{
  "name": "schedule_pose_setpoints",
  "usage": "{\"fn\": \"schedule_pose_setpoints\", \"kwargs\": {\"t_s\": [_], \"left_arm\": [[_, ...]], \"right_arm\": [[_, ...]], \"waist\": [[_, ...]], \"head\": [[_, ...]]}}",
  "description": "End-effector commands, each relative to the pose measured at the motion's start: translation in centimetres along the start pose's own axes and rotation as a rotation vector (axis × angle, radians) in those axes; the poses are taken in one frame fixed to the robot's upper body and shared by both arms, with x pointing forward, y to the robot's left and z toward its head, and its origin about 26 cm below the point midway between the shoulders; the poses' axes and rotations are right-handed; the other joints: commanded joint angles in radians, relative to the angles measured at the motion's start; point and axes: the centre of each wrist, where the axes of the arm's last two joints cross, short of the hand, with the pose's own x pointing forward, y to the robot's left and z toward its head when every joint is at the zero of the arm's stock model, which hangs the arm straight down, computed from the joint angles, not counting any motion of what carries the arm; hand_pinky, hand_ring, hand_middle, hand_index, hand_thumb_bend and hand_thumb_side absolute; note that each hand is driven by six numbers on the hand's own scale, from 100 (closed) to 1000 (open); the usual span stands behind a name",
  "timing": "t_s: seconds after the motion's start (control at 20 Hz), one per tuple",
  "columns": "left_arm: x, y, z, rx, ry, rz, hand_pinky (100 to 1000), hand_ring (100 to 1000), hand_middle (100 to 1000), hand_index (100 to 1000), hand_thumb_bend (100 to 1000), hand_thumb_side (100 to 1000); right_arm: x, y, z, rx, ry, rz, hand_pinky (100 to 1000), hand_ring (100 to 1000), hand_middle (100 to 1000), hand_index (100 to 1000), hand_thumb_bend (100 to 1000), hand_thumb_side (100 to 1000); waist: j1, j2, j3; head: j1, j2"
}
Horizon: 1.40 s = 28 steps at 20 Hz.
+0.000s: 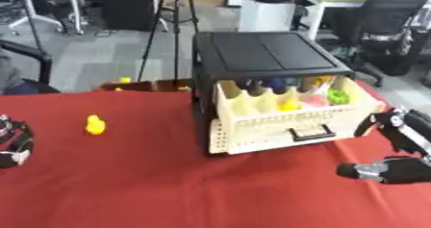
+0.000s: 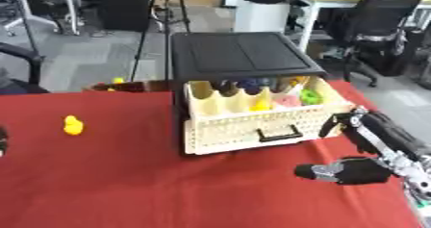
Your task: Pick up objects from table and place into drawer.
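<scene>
A small yellow toy duck (image 1: 96, 124) sits on the red tablecloth (image 1: 168, 183) at the left. The cream drawer (image 1: 286, 121) of the black cabinet (image 1: 261, 54) is pulled out, with yellow, green, pink and blue toys (image 1: 290, 102) inside. My right hand (image 2: 370, 145) hovers just right of the drawer's front corner, fingers bent and thumb spread, holding nothing. My left hand (image 1: 13, 143) shows only at the left edge, low over the cloth, apart from the duck.
A brown box with small yellow things (image 1: 139, 84) stands behind the table's far edge. Office chairs (image 1: 387, 25) and tripod legs (image 1: 164, 30) fill the floor beyond. The table's right edge runs close to my right hand.
</scene>
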Motion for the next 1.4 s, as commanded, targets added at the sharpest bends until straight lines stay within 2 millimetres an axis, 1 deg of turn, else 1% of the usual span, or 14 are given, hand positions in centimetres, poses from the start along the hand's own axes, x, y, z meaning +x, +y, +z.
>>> {"fn": "schedule_pose_setpoints", "kwargs": {"t_s": [0.05, 0.4, 0.7, 0.8, 0.85, 0.9, 1.15, 1.4], "left_arm": [[-1.2, 4.0, 0.6, 0.055, -0.012, -0.057, 147, 100, 100, 365, 100, 244], [-0.9, 7.0, 0.6, 0.093, -0.107, -0.127, 154, 100, 100, 358, 100, 244], [0.7, 9.4, -0.1, 0.156, -0.222, -0.191, 161, 100, 100, 354, 100, 225], [1.5, 10.2, -0.4, 0.178, -0.269, -0.210, 165, 100, 100, 354, 100, 212], [2.0, 10.6, -0.7, 0.190, -0.295, -0.219, 139, 100, 100, 353, 100, 201], [2.5, 11.0, -0.9, 0.201, -0.323, -0.227, 133, 100, 100, 353, 100, 197], [5.4, 12.9, -2.0, 0.262, -0.472, -0.257, 126, 100, 100, 352, 100, 166], [8.4, 14.0, -3.2, 0.312, -0.586, -0.233, 107, 100, 100, 351, 100, 146]], "right_arm": [[-0.2, -0.7, 0.1, -0.019, 0.005, 0.015, 273, 100, 100, 606, 903, 726], [-0.3, -0.4, 0.2, -0.012, 0.010, 0.008, 275, 100, 100, 606, 901, 729], [-0.4, -0.1, 0.3, -0.004, 0.012, 0.003, 277, 100, 100, 605, 900, 730], [-0.4, 0.0, 0.3, -0.001, 0.015, 0.001, 278, 100, 100, 605, 900, 729], [-0.5, 0.1, 0.3, 0.001, 0.015, 0.000, 279, 100, 100, 605, 900, 729], [-0.5, 0.1, 0.3, 0.003, 0.014, 0.000, 279, 100, 100, 605, 899, 729], [-0.4, 0.3, 0.3, 0.011, 0.011, -0.004, 282, 100, 100, 605, 899, 729], [-0.3, 0.5, 0.3, 0.018, 0.005, -0.010, 285, 100, 100, 605, 898, 728]], "waist": [[0.002, -0.018, 0.001], [0.006, -0.035, 0.002], [0.010, -0.047, 0.000], [0.012, -0.050, -0.001], [0.013, -0.051, -0.002], [0.014, -0.053, -0.003], [0.018, -0.060, -0.009], [0.021, -0.065, -0.019]], "head": [[-0.004, 0.007], [-0.008, 0.007], [-0.010, 0.005], [-0.011, 0.007], [-0.011, 0.007], [-0.010, 0.008], [-0.007, 0.009], [-0.007, 0.007]]}}
